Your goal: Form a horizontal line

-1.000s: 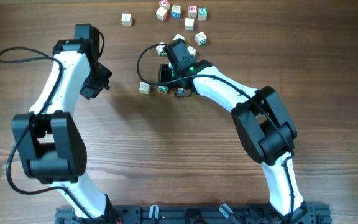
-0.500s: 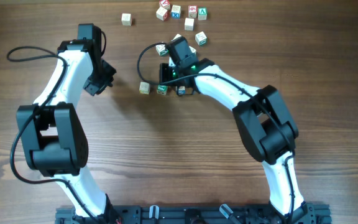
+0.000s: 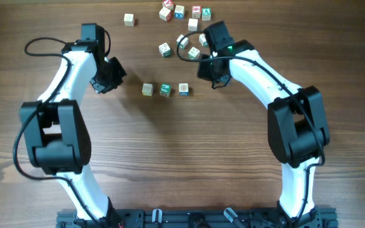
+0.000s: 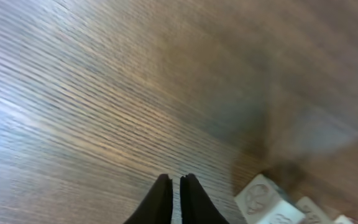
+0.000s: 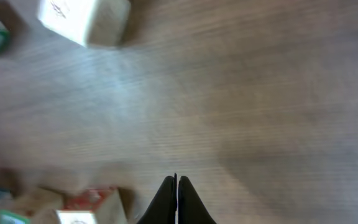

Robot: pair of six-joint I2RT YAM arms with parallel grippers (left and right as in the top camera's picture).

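cubes in horizontal line (image 3: 165, 89): 3 | loose cubes (image 3: 165, 49): 11 | arms (image 3: 68, 69): 2

Below the horizontal line (image 3: 165, 89) the worktop (image 3: 182, 158) is open wood, wide enough to approach from either side. Above it, a bare band separates the row from the loose cubes (image 3: 165, 49), which crowd the far edge. The left end effector (image 4: 176, 180) flanks the row's left end. The right end effector (image 5: 176, 183) stands off its upper right.
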